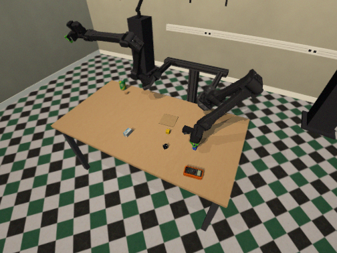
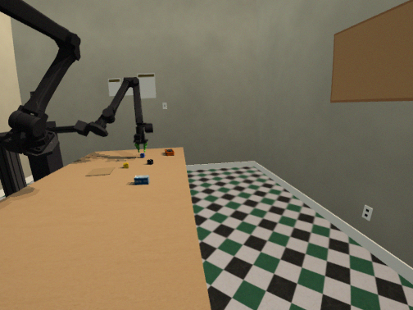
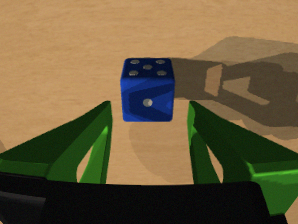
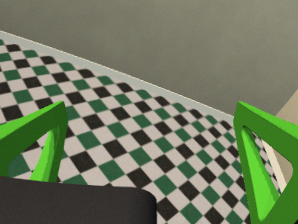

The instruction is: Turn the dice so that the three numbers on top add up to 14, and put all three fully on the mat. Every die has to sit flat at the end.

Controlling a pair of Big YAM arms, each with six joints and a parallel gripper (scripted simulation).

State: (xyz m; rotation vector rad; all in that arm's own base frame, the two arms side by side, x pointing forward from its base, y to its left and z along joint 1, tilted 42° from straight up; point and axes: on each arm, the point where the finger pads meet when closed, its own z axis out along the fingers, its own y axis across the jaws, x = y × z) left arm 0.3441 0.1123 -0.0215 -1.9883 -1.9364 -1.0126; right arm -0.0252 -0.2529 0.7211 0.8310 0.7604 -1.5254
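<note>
The left gripper [image 1: 194, 144] [image 2: 141, 148] [image 3: 149, 110] points down over the table [image 1: 100, 114] [image 2: 123, 230], its green fingers part-way spread with nothing pinched between them. The blue die [image 1: 194, 148] [image 2: 142, 156] [image 3: 147, 90] sits flat on the wood just ahead of the fingertips in the left wrist view, five pips up and a single pip on the side facing that camera. The right gripper [image 1: 68, 38] [image 4: 150, 111] is raised well apart from the dice, fingers spread wide and holding nothing — its wrist camera looks onto the checkered floor [image 4: 112, 170] and a wall [image 4: 175, 45]. All three dice are off the thin tan mat [image 1: 168, 120] [image 2: 100, 171]: the yellow die [image 1: 168, 131] [image 2: 125, 166] is nearest to it, the black die [image 1: 165, 146] [image 2: 150, 161] lies farther out, and the blue one is well apart from it. The top numbers of the yellow and black dice are too small to read. An orange multimeter [image 1: 193, 172] [image 2: 169, 152] lies near one end of the table — a small blue-and-white box [image 1: 127, 132] [image 2: 142, 180] rests on the other side of the dice.
</note>
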